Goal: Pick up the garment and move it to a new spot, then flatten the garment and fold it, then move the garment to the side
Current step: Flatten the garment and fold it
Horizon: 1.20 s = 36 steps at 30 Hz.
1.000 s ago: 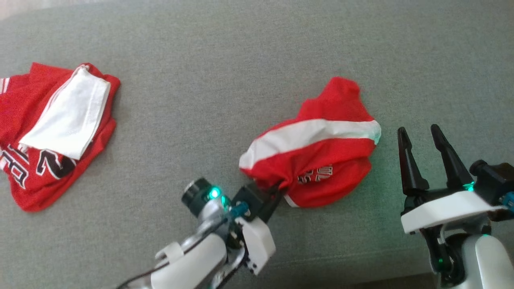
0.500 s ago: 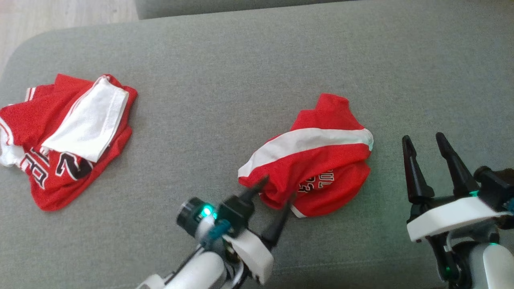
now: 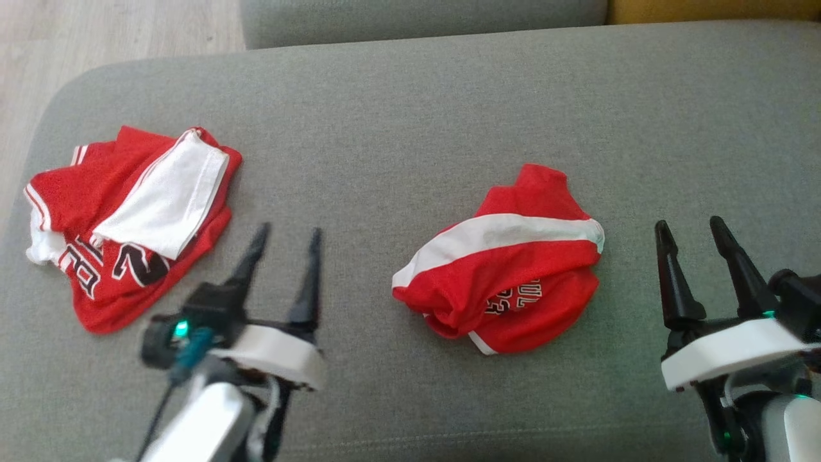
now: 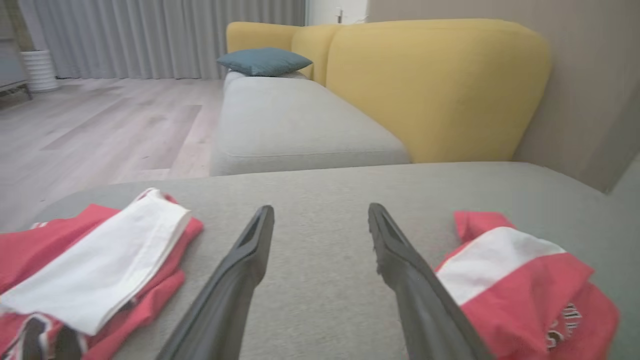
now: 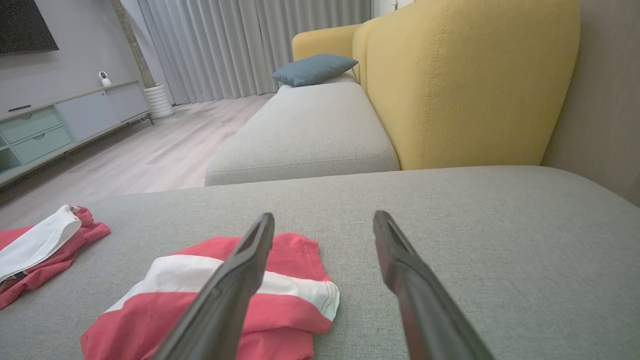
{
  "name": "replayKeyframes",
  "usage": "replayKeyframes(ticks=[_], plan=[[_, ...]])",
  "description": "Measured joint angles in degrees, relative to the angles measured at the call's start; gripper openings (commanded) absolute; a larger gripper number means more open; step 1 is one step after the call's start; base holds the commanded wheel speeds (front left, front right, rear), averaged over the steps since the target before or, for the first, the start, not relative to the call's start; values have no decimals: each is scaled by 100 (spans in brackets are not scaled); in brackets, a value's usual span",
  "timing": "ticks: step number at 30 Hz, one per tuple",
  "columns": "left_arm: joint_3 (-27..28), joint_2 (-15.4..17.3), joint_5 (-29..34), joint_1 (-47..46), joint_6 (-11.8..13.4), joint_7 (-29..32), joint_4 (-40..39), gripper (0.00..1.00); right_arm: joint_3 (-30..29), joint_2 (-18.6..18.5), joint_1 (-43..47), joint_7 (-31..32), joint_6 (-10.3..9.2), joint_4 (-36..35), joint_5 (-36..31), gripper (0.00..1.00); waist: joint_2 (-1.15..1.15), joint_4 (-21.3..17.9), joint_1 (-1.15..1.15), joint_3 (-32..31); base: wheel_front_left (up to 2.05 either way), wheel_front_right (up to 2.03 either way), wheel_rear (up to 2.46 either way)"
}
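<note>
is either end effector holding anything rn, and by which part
Nothing is held. The left end effector and right end effector are both open and empty, apart from the crumpled red garment between them.

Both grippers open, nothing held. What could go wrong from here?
1. The crumpled garment is bunched in layers; a pinch may catch several folds and hamper flattening.
2. The left gripper hovers between it and the second red garment, so it could grab the wrong one.
</note>
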Motion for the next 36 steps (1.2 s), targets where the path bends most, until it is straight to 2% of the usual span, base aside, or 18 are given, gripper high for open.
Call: replayKeyframes(ticks=[8,17,24,36], plan=[[912,322,67,426,-16,0,-51,100,-20,5,141,51,0,-36,-19,100,0,9,0,-112,0,0,0],[1501,404,187,771,-369,0,-159,100,-16,16,211,104,0,-93,-44,100,0,42,0,-211,0,0,0],[1644,388,258,1012,-559,0,-68,100,42,20,270,141,0,-104,-44,100,0,49,0,-278,0,0,0],[1711,245,375,1041,-670,0,32,100,70,20,335,141,0,-103,-42,100,0,59,0,-228,0,0,0]])
